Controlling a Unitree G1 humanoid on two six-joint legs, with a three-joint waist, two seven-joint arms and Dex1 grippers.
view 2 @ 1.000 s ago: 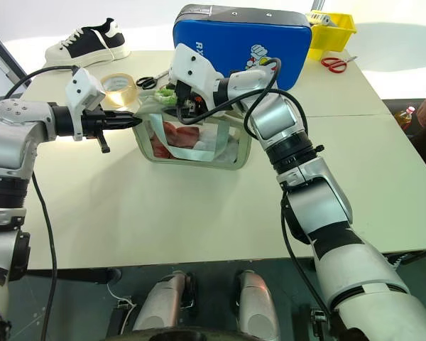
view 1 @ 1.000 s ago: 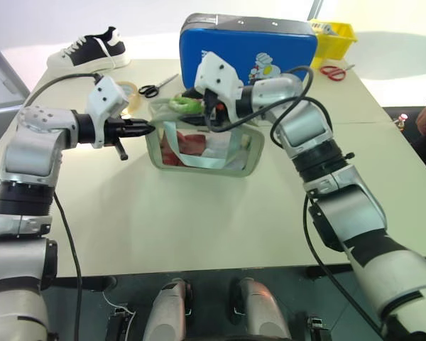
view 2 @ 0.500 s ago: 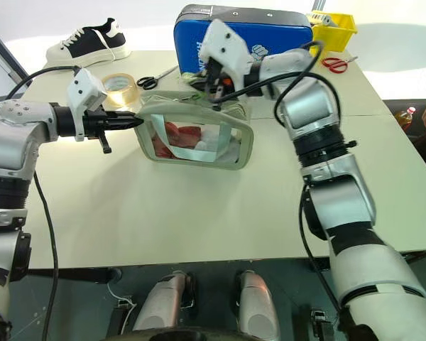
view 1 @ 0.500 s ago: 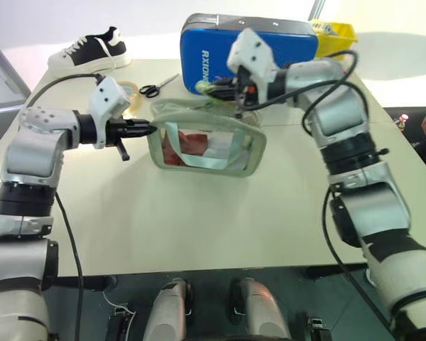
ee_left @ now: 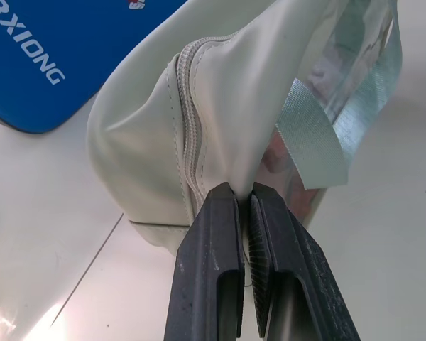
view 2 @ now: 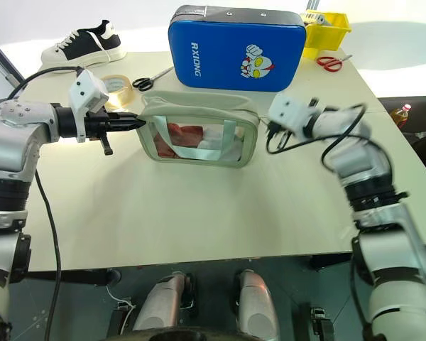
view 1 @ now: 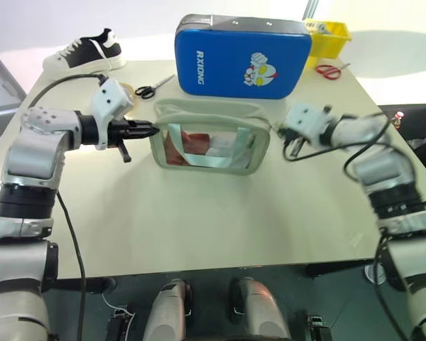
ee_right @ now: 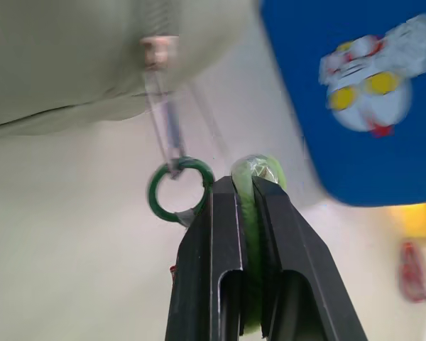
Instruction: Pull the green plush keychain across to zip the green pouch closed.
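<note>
Since a second ago my right arm has swung from over the middle of the pouch out past its right end, dragging the charm along with it, and the bag's mouth, gaping before, now lies flat and drawn together.

On the left, my left gripper [view 1: 148, 131] has not shifted: its fingers are pressed together on the fabric at the left end of the green pouch [view 1: 211, 142], right beside the start of the zipper, anchoring the bag against the pull. The pouch stands on the surface [view 1: 199, 213] in front of the blue case [view 1: 243, 55], its clear window facing me with something red inside.

The zipper line along the top reads closed from end to end in the head views. From the right wrist I see the slider sitting at the pouch's corner, with a clear link and a green ring [ee_right: 180, 189] hanging from it.

Further right, my right gripper [ee_right: 244, 186] is clamped on the green plush keychain [ee_right: 259, 168], held just off the pouch's right end.

I judge the zip essentially done; what remains is confirming the slider is fully home and letting go with both grippers.
</note>
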